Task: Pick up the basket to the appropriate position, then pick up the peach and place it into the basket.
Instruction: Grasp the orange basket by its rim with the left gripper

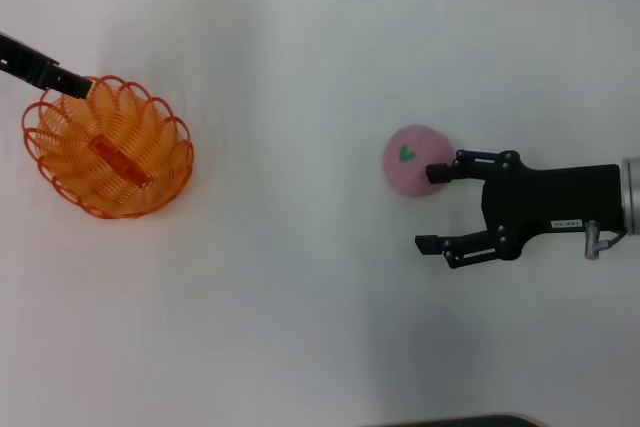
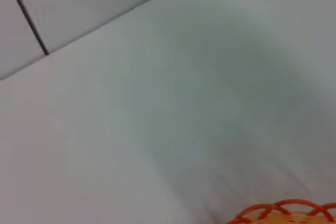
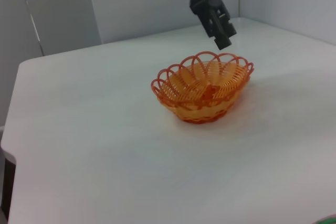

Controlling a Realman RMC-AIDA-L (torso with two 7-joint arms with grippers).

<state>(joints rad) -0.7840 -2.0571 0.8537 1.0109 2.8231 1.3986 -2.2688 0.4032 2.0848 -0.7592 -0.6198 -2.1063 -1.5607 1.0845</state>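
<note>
The orange wire basket (image 1: 108, 147) sits upright on the white table at the left, and shows whole in the right wrist view (image 3: 202, 90); a bit of its rim (image 2: 286, 211) shows in the left wrist view. My left gripper (image 1: 62, 82) hovers at the basket's far-left rim, just above it and apart from it in the right wrist view (image 3: 221, 36). The pink peach (image 1: 412, 159) with its green leaf mark lies on the table at the right. My right gripper (image 1: 431, 208) is open beside it, the far fingertip (image 1: 438, 173) at the peach's right edge; the peach is not between the fingers.
The white table (image 1: 300, 297) runs wide between basket and peach. Its left edge and corner (image 3: 10, 140) show in the right wrist view, with grey wall panels (image 3: 63, 9) behind. A dark shape (image 1: 450, 421) sits at the near table edge.
</note>
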